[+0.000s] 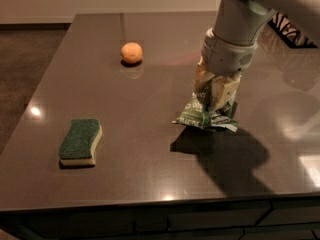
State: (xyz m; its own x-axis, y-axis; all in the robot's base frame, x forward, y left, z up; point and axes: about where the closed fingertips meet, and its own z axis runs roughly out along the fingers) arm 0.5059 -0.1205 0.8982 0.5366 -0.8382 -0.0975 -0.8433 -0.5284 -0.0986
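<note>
Gripper [216, 90] at 3 o'clock over dark glossy table [150, 184], pinching crumpled green foil bag [200, 115]; round orange fruit [131, 53] at 11 o'clock
</note>
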